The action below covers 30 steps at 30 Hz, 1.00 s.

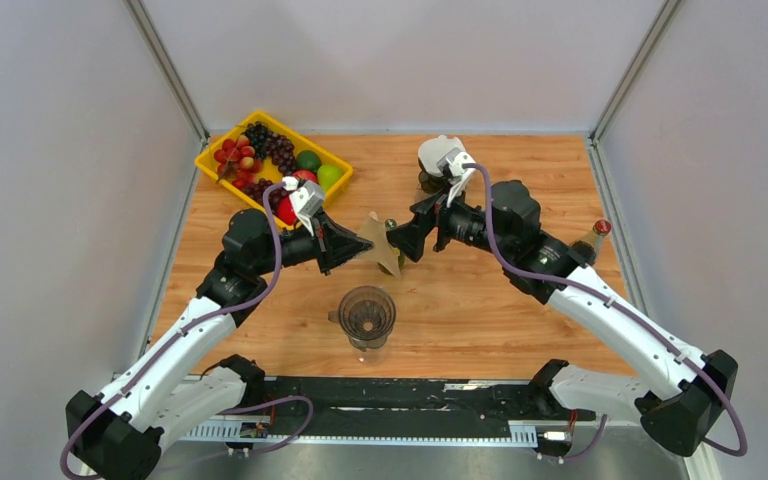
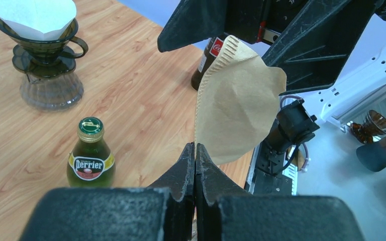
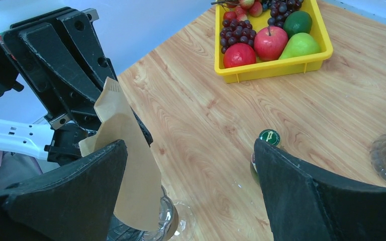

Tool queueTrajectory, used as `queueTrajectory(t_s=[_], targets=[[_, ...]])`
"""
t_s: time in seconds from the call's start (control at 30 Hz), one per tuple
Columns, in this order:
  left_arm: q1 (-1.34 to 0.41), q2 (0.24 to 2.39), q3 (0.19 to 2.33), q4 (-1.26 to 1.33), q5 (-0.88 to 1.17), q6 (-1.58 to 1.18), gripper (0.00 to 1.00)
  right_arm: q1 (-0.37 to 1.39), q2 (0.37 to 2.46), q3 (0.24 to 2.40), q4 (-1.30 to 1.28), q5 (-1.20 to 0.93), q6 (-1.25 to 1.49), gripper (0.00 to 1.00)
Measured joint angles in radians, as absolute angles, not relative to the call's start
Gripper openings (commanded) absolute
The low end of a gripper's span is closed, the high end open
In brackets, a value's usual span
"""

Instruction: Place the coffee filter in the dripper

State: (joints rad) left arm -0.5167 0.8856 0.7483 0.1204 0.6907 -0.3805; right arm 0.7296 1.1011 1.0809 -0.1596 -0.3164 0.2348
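A brown paper coffee filter [image 1: 384, 245] hangs in the air above the table's middle, and my left gripper [image 1: 358, 250] is shut on its lower edge. In the left wrist view the filter [image 2: 236, 100] stands up from the closed fingertips of my left gripper [image 2: 195, 146]. My right gripper [image 1: 402, 240] faces it, open wide. In the right wrist view the filter [image 3: 128, 155] sits just inside the left finger of my right gripper [image 3: 190, 146]. The clear glass dripper [image 1: 366, 315] stands empty on the table, below and nearer than the filter, and part of the dripper [image 3: 173, 221] shows under the filter.
A second dripper on a glass server [image 1: 438, 160] at the back holds a white filter. A green Perrier bottle [image 2: 90, 153] stands between the grippers, and a cola bottle [image 1: 592, 240] is at the right. A yellow fruit tray [image 1: 206, 160] sits at the back left.
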Motion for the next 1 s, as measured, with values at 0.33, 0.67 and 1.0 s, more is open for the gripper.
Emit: queueTrajectory(t_s=[0.33,0.67,1.0], targets=[[-0.517,0.892,0.749,0.124,0.695,-0.381,0.00,0.770,1.137,1.082,-0.159,-0.325,0.225,0.99],[-0.517,0.920,0.749,0.137,0.698,-0.385,0.00,0.838,1.177,1.103,-0.159,-0.283,0.188,1.00],[-0.517,0.907,0.749,0.132,0.673,-0.380,0.00,0.838,0.986,1.038,-0.160,-0.083,0.151,1.00]])
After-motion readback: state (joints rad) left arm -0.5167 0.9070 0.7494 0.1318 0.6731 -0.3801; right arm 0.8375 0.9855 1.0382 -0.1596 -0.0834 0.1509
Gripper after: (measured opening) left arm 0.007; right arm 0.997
